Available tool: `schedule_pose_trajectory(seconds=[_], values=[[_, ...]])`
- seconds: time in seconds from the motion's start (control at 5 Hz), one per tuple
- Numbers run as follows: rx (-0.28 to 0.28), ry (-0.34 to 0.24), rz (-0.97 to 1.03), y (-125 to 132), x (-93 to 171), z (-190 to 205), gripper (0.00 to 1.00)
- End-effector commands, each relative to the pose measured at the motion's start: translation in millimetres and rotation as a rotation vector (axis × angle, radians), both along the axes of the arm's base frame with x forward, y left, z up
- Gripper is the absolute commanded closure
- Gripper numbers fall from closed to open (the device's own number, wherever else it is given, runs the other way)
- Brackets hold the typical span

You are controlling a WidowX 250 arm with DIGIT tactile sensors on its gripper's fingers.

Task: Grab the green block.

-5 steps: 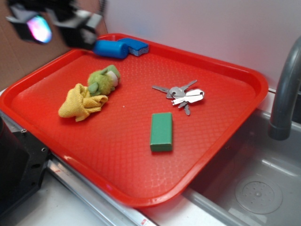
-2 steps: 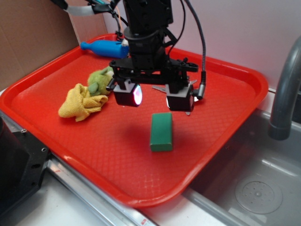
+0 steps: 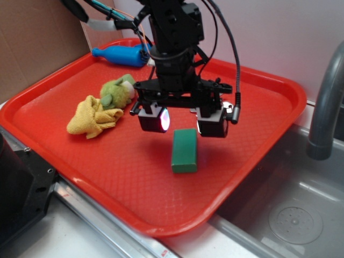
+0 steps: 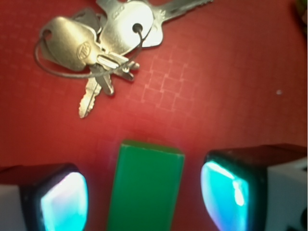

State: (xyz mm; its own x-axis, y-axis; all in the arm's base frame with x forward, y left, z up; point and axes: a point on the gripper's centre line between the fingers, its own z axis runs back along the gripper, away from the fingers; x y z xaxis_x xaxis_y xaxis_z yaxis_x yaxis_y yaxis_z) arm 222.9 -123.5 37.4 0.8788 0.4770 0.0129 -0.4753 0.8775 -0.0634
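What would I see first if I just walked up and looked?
Probably the black robot gripper with its two glowing pads, hanging open over the middle of the bright red tray. Right under it lies the green block, lined up between the pads. Silver keys lie just beyond the block.

White wall (image 3: 269,32) behind; cardboard panel (image 3: 37,48) at left; grey faucet (image 3: 325,107) over steel sink (image 3: 290,209), right.
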Motion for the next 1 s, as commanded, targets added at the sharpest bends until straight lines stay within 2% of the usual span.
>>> schedule_pose_trajectory(seconds=[0.0,0.2,0.4,0.6,0.8], values=[[-0.009,-0.004,-0.027,2,5,-12,0.0],[-0.015,0.019,-0.044,2,0,-20,0.0],[-0.016,0.021,-0.102,7,-2,-14,0.73],[-0.044,0.016,-0.178,18,-4,3,1.0],[-0.121,0.017,-0.429,55,-4,52,1.0]])
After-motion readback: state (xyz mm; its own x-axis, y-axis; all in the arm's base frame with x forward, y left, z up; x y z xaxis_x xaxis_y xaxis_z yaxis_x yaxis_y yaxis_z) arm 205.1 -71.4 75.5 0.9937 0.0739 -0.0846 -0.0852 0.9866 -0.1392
